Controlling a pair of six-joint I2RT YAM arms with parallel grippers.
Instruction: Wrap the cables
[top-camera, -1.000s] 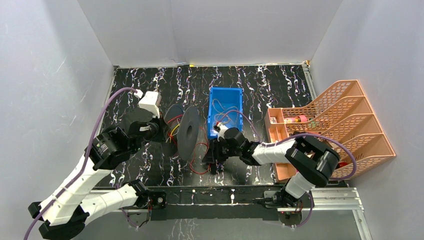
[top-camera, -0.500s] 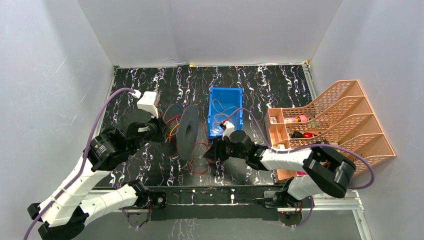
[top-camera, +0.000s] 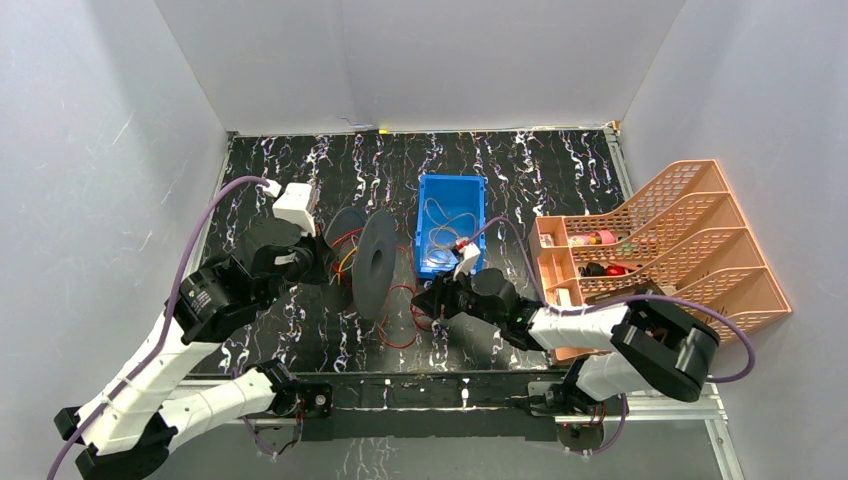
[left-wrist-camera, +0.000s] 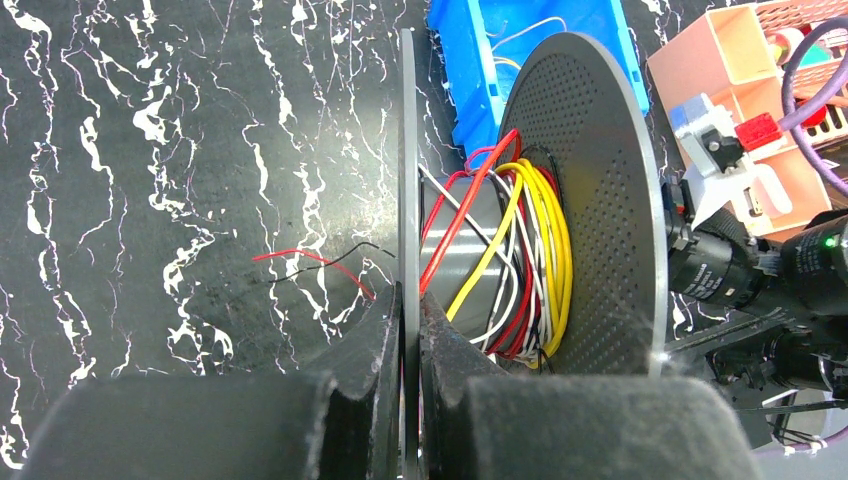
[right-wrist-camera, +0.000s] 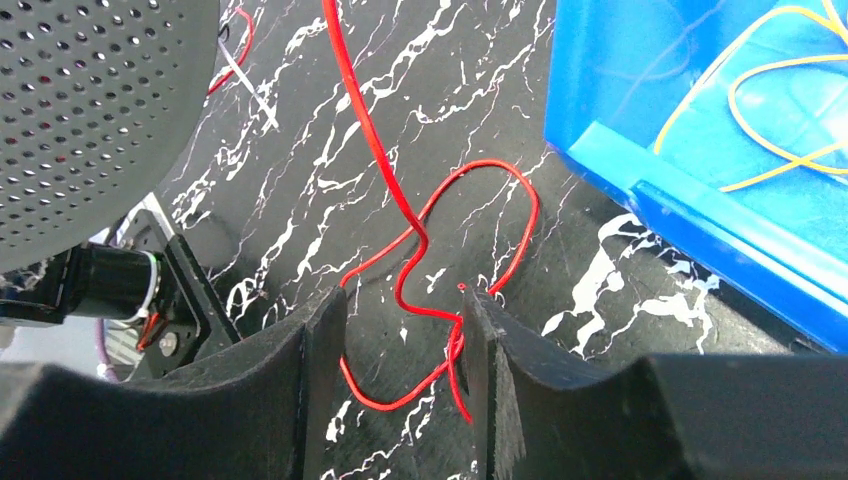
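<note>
A dark grey spool (top-camera: 375, 262) stands on edge on the black marbled table, with red, yellow and white cables (left-wrist-camera: 520, 250) wound on its hub. My left gripper (left-wrist-camera: 408, 305) is shut on the spool's near flange (left-wrist-camera: 406, 180). A loose red cable (right-wrist-camera: 440, 270) runs from the spool and lies in loops on the table (top-camera: 400, 325). My right gripper (right-wrist-camera: 405, 320) is open just above it, loops of the cable lying between the fingers. Pale and yellow cables (top-camera: 445, 235) lie in the blue bin (top-camera: 478, 195).
The blue bin's near wall (right-wrist-camera: 720, 220) is just beyond my right gripper. An orange file rack (top-camera: 660, 250) with small items stands at the right. A short red and black wire end (left-wrist-camera: 310, 265) lies left of the spool. Grey walls enclose the table.
My right gripper has moved slightly up and away, turning above the red loops beside the spool. The left arm and spool have hardly moved.
</note>
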